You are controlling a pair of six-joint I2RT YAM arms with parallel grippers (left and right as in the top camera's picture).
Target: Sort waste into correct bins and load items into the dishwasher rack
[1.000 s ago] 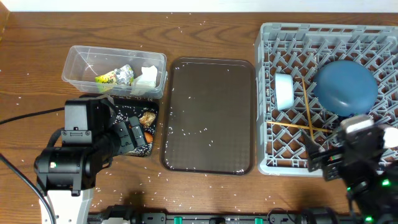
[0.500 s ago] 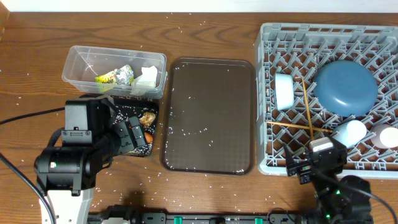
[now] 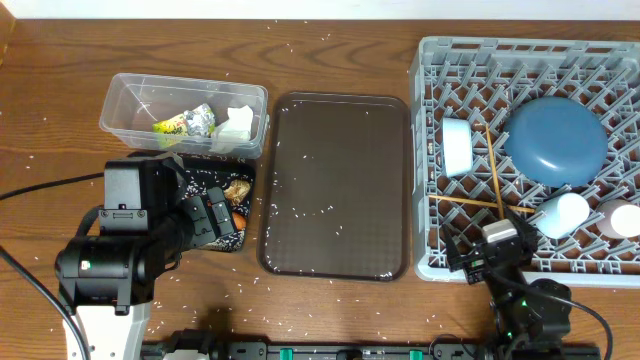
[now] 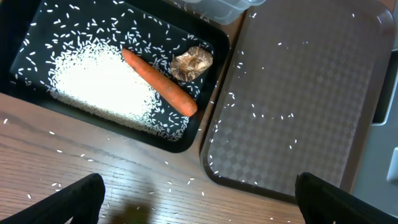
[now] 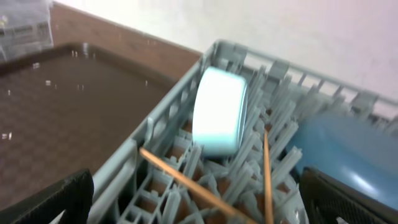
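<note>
Now we hold the right end effector (image 5: 199, 208) spread, empty, low by the square grey plastic rack (image 3: 520, 70); the left end effector (image 4: 202, 202) gapes over the shallow black tray (image 4: 15, 62); the small pink cup (image 3: 624, 218) is cropped.

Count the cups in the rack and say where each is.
2. The light-blue cup lies in the rack below the dark-blue bowl in the overhead view; the pink cup sits beside it at the rack's right edge. None appears hidden.
</note>
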